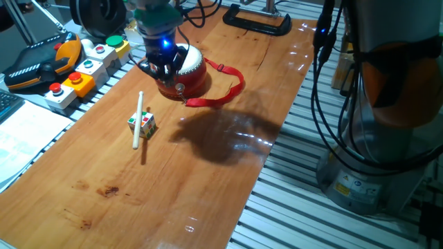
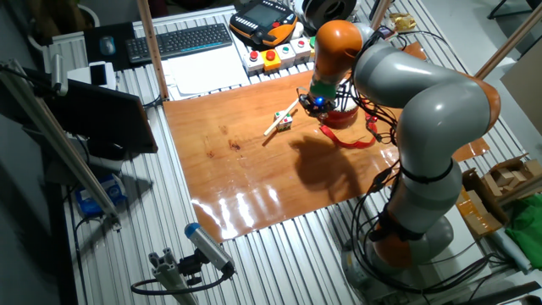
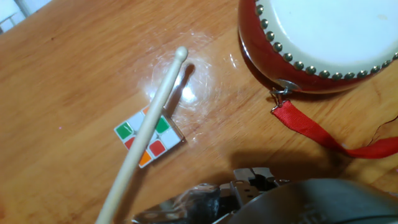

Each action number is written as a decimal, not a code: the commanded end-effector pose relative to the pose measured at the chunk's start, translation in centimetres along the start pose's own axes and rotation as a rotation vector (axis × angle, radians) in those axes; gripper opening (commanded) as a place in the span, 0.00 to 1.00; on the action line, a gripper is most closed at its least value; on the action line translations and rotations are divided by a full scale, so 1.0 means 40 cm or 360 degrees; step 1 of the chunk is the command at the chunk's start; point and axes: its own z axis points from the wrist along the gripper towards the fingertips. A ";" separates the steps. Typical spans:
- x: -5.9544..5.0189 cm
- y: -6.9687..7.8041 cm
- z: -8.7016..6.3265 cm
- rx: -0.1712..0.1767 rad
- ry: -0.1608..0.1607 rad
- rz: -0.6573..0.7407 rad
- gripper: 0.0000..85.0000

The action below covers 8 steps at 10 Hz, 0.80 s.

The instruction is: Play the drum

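Note the drum (image 1: 188,71) standing skin-up near the table's (image 1: 208,173) far end, its red strap (image 1: 225,93) trailing aside. The gripper (image 1: 160,69) hovers beside it; whether its fingers are apart cannot be told. The drumstick (image 3: 146,130) rests propped across the cube (image 3: 149,138), probably easing your pickup.

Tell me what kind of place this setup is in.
Most likely a robotics lab or test cell. A wooden board is clamped onto a slotted aluminium bench, a teach pendant and a button box lie beside it, and a keyboard sits nearby.
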 end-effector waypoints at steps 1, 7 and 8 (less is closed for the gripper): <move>0.003 0.005 0.005 0.0010 -0.0003 0.0008 0.01; 0.020 0.034 0.043 0.0017 -0.0002 0.0072 0.01; 0.021 0.038 0.045 0.0012 -0.0008 0.0084 0.01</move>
